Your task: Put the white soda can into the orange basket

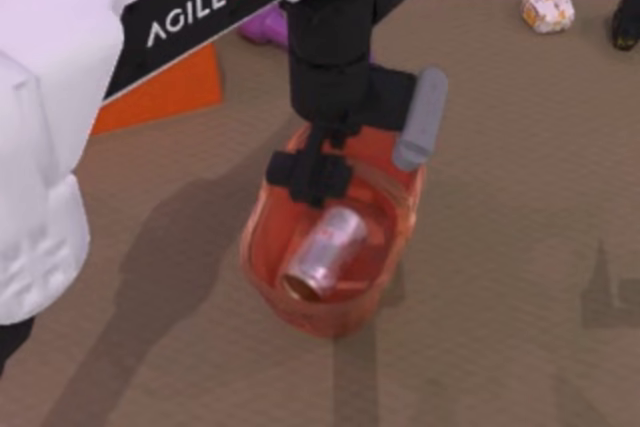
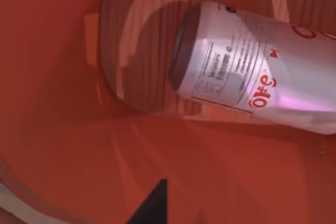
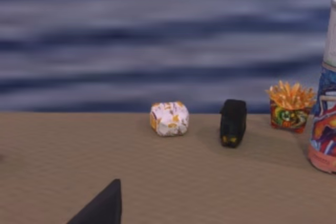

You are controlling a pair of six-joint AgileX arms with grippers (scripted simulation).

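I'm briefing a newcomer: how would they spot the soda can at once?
Find the orange basket mid-table, under the left gripper. The can lies on its side inside: a white cylinder with red lettering, unlike the rounded white-and-orange lump at the far right edge.

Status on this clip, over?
Left gripper open above orange basket. White soda can lying on its side inside, released. Right arm out of view. Nothing obstructing.

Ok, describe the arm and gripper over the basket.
The left arm has glossy white rounded shells and a black band lettered AGILE in white with a red X. Its wrist is black, with a grey cylinder on one side, and the left gripper is black too.
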